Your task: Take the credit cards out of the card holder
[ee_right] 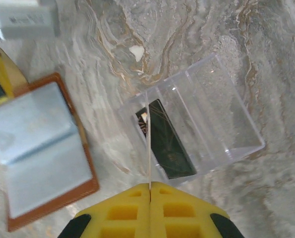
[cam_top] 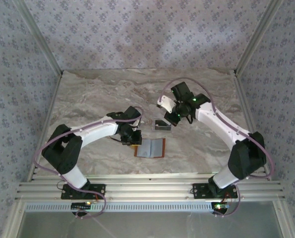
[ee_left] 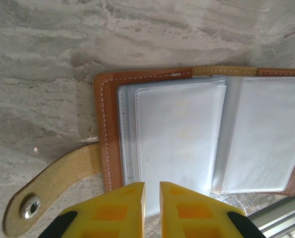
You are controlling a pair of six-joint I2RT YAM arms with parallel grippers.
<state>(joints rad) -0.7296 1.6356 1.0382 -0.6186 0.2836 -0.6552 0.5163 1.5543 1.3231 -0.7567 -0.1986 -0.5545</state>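
On marbled bench (cam_top: 88, 99): open brown leather card holder (cam_top: 149, 148), sleeves seemingly empty. Dark credit card (ee_right: 167, 146) in clear plastic tray (ee_right: 226, 114); right fingers (ee_right: 162, 203) pinch thin pale card (ee_right: 148, 139) above it, undelivered. Left fingers (ee_left: 130, 203) barely parted, empty.

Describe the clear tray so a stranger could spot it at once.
On the marble table, find the open brown card holder at mid-table. Just beyond it sits the clear tray: see-through, box-walled, with a dark card lying inside.

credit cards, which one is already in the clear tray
The dark card lies inside the clear tray; the pale card is seen edge-on, pinched in the right gripper.
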